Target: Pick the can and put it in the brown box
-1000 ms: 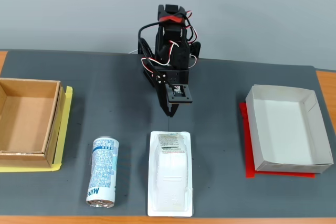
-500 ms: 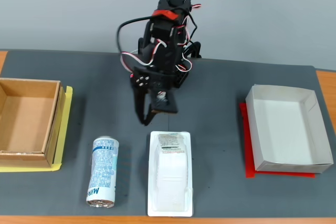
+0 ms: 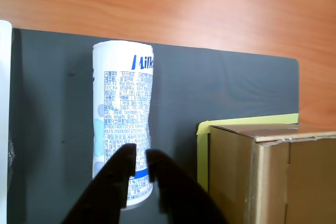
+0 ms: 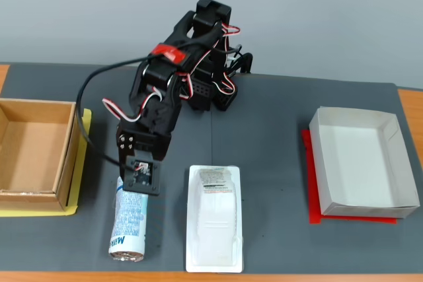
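Observation:
The can [image 4: 128,228] lies on its side on the dark mat near the front edge; it is white with blue print and silver ends. My gripper [image 4: 129,180] hangs over the can's far end. In the wrist view the dark fingers [image 3: 122,169] rise from the bottom edge with only a thin slit between them, above the can [image 3: 123,108] and holding nothing; the gripper [image 3: 139,153] is shut. The brown box [image 4: 67,155] stands at the left on yellow tape, its tan inside bare. Its corner [image 3: 247,182] shows right of the can in the wrist view.
A white plastic tray package [image 4: 215,226] lies just right of the can, its edge [image 3: 4,103] showing at the left of the wrist view. A white paper box [image 4: 387,163] sits on a red sheet at the far right. The wooden table edge [image 3: 184,9] lies beyond the mat.
The arm has swung left and stretched forward and up, from above the white tray package to over the far end of the can. The can and boxes have not moved.

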You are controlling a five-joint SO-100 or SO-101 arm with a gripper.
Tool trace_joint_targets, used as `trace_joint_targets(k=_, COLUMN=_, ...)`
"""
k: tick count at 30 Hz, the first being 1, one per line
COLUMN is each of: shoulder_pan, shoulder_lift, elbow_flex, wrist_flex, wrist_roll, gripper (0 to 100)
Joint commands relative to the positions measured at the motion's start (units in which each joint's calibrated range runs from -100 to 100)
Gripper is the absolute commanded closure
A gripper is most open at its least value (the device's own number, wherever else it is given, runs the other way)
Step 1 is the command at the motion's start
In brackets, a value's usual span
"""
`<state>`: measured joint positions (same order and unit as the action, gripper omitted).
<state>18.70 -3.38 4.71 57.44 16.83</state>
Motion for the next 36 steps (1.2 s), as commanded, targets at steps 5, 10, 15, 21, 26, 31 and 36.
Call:
trace_joint_targets(k=5, shoulder_pan=0.1, shoulder_lift=6.1, elbow_flex=-3.6, wrist_flex=0.0, wrist_roll=-0.3, gripper=72)
trace_joint_targets(k=10, shoulder_pan=-0.3, shoulder_lift=8.5, elbow_flex=-3.3, wrist_flex=0.0, wrist_roll=-0.3, gripper=63)
trace_joint_targets(k=15, shoulder_pan=-0.4, shoulder_lift=11.3, elbow_flex=-3.3, wrist_flex=0.0, wrist_roll=-0.4, gripper=63)
trace_joint_targets(k=21, shoulder_pan=-1.8, shoulder_lift=13.3, elbow_flex=-3.3, wrist_flex=-0.1, wrist_roll=-2.7, gripper=63)
trace_joint_targets(k=26, shoulder_pan=-4.2, shoulder_lift=14.4, elbow_flex=-3.3, wrist_flex=-0.2, wrist_roll=-3.3, gripper=63)
trace_joint_targets(k=31, shoulder_pan=-5.1, shoulder_lift=16.4, elbow_flex=-3.3, wrist_flex=-0.6, wrist_roll=-3.3, gripper=63)
trace_joint_targets(k=36, shoulder_pan=-4.7, shoulder_lift=17.7, elbow_flex=-3.6, wrist_flex=-0.8, wrist_roll=-3.2, gripper=63)
